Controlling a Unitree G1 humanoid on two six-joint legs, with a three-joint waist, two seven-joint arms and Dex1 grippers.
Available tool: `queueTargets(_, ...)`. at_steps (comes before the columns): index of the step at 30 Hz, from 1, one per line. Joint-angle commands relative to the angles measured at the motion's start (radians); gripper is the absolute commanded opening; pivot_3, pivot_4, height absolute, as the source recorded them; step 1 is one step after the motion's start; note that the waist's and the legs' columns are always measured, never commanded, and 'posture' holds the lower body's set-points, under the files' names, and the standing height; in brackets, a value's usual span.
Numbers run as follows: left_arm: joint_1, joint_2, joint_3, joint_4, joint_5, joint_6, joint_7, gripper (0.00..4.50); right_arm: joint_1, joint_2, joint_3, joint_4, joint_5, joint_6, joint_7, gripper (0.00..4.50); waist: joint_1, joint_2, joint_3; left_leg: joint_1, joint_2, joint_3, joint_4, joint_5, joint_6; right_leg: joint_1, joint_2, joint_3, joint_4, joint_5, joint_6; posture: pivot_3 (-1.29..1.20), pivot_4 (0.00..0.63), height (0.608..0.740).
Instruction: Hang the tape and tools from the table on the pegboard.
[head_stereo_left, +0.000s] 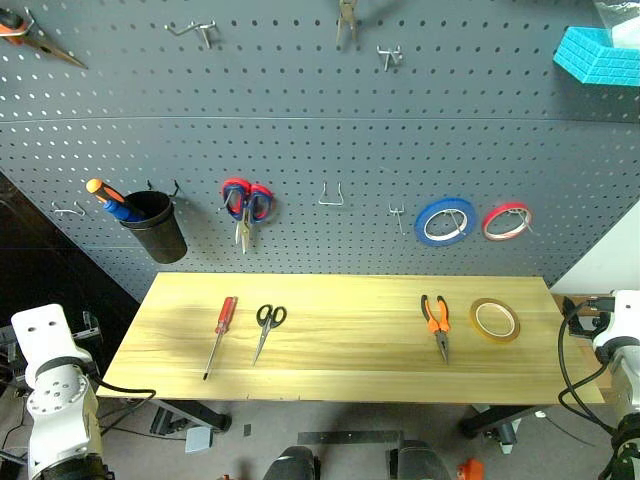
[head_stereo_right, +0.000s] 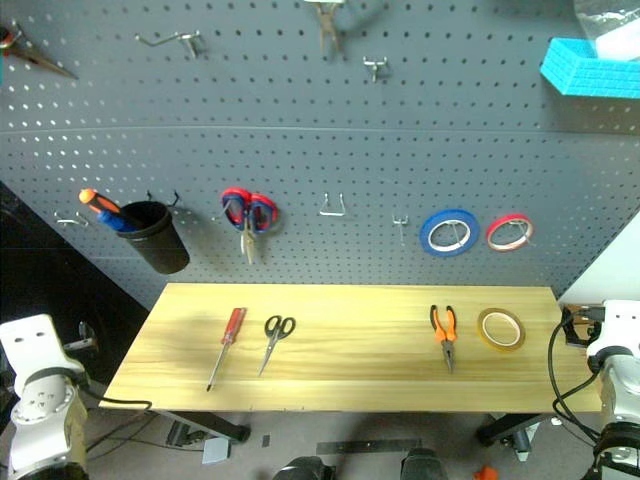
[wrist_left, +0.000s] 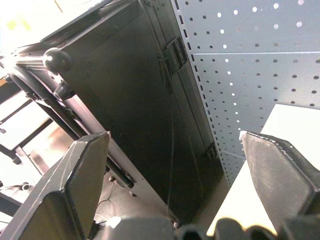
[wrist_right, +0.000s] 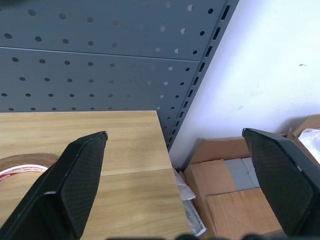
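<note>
We've got both jaws wide and empty off the table's (head_stereo_left: 340, 375) ends; tape (head_stereo_left: 495, 319), pliers (head_stereo_left: 435, 322), scissors (head_stereo_left: 267, 328), screwdriver (head_stereo_left: 221, 332) wait below the pegboard (head_stereo_left: 320, 120).

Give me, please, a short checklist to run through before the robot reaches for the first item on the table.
1. Left gripper open and empty: ok.
2. Right gripper open and empty: ok.
3. All four items lie apart on the table, the red-handled screwdriver, black-handled scissors, pliers and tape: ok.
4. Free hooks on the pegboard, such as the double hook and the small hook: ok.
5. Either gripper over an item: not ok; both sit past the table's ends, the right one nearest the tape.
</note>
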Motion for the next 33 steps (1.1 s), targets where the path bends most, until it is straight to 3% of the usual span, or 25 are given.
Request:
queueTargets(1, 0.005, 0.030, -0.004, -0.027, 0.023, -0.038, 0.001, 4.48, -0.016, -0.027, -0.021, -0.010, 0.016, -0.013, 0.005, 4.50, 0.000, 0.000, 0.000, 0.000, 0.000, 0.000, 0.000, 0.000, 0.000, 0.000, 0.000, 0.000, 0.000, 0.000, 0.000, 0.00, 0.060, 0.740)
queueTargets(13, 0.014, -0.002, 0.022, -0.081, -0.038, -0.036, -0.010, 4.48, 0.001, -0.019, -0.005, -0.042, 0.007, -0.019, 0.037, 4.50, 0.000, 0.000, 0.000, 0.000, 0.000, 0.000, 0.000, 0.000, 0.000, 0.000, 0.000, 0.000, 0.000, 0.000, 0.000, 0.00, 0.065, 0.740)
queueTargets(17, 0.024, -0.022, 0.011, -0.154, -0.089, 0.039, -0.040, 4.48, 0.034, -0.013, 0.011, -0.102, 0.009, -0.010, 0.083, 4.50, 0.001, 0.000, 0.000, 0.000, 0.000, 0.000, 0.000, 0.000, 0.000, 0.000, 0.000, 0.000, 0.000, 0.000, 0.000, 0.00, 0.080, 0.740)
queueTargets(21, 0.080, -0.028, -0.103, -0.312, -0.065, 0.059, -0.138, 4.48, 0.117, -0.003, 0.032, -0.278, 0.028, 0.047, 0.146, 4.50, 0.002, 0.000, 0.002, -0.001, 0.000, 0.001, 0.000, -0.001, 0.001, 0.000, 0.000, 0.000, 0.000, 0.000, 0.000, -0.01, 0.106, 0.740)
queueTargets(28, 0.097, -0.002, -0.247, -0.418, 0.021, 0.049, -0.220, 4.48, 0.255, 0.018, 0.061, -0.658, 0.054, 0.230, 0.152, 4.50, 0.003, 0.005, 0.028, 0.000, 0.001, 0.001, 0.000, -0.003, 0.005, 0.000, 0.000, 0.001, 0.000, 0.000, 0.000, -0.04, 0.168, 0.740)
queueTargets(33, 0.060, 0.017, -0.365, -0.492, -0.039, 0.065, -0.409, 4.48, 0.302, 0.017, 0.119, -0.870, 0.050, 0.413, 0.155, 4.50, 0.002, 0.006, 0.059, -0.003, 0.001, 0.001, 0.001, -0.003, 0.006, -0.002, 0.000, 0.001, 0.000, 0.000, 0.000, -0.07, 0.206, 0.740)
